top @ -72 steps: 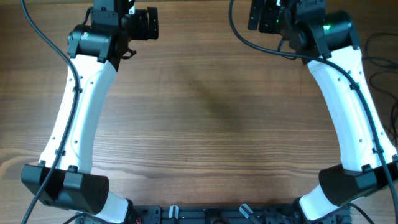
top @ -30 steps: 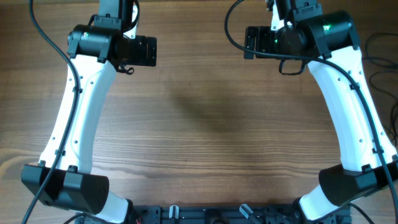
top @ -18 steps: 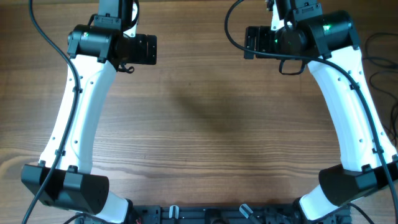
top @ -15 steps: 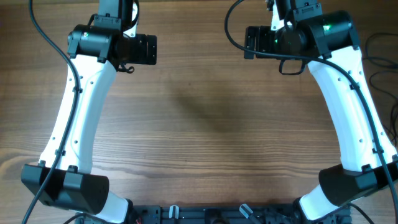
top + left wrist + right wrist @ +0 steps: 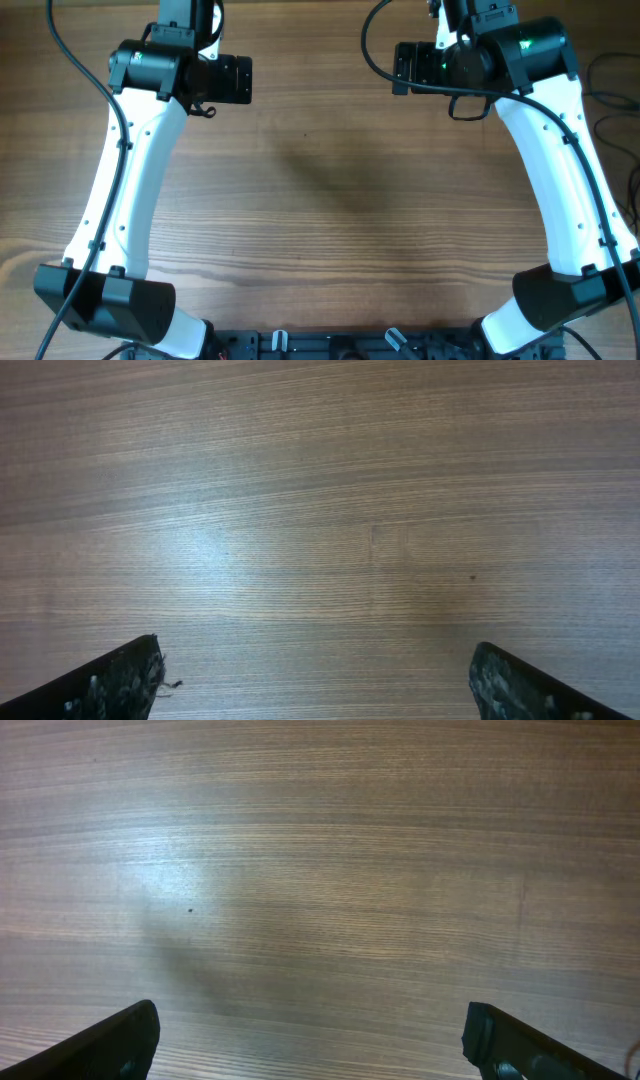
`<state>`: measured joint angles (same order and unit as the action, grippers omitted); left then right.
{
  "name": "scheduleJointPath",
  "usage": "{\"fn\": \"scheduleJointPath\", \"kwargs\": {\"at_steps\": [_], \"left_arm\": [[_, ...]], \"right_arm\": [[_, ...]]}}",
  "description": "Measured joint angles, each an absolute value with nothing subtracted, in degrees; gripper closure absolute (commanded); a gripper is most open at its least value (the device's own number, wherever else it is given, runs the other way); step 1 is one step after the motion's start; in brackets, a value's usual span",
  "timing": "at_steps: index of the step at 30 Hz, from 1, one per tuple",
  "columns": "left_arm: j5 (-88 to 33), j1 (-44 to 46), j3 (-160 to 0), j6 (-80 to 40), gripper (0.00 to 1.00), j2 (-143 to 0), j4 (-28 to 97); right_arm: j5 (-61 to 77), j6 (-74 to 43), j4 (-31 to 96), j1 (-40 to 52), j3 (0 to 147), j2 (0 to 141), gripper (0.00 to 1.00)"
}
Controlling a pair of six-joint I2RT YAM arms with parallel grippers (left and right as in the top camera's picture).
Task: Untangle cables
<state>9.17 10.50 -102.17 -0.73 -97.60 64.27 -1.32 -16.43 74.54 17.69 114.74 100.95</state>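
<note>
Cables [image 5: 612, 118] lie beside the right arm [image 5: 560, 170]; left claw [image 5: 320, 680] and right claw [image 5: 312, 1038] gape wide, empty.

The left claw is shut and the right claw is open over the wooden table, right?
No. The left gripper is open too, its jaws wide apart over the wooden table, as the left wrist view shows. The right gripper is open, as you said.
</note>
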Motion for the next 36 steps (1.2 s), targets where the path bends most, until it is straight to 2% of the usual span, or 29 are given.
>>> {"fn": "scheduleJointPath", "kwargs": {"at_steps": [19, 25, 29, 36], "left_arm": [[6.9, 10.5, -102.2, -0.8, 0.00, -97.4, 63.8], [6.8, 10.5, -101.0, -4.1, 0.00, -93.1, 61.0], [7.1, 10.8, -94.1, -5.7, 0.00, -86.3, 55.8], [7.0, 11.3, -70.6, -10.8, 0.00, -73.2, 40.7]], "right_arm": [[-1.3, -16.4, 74.5, 17.7, 114.7, 100.9, 0.00], [-1.3, -16.4, 74.5, 17.7, 114.7, 100.9, 0.00], [-1.3, -16.4, 74.5, 17.7, 114.7, 100.9, 0.00], [-1.3, -16.4, 74.5, 17.7, 114.7, 100.9, 0.00]]}}
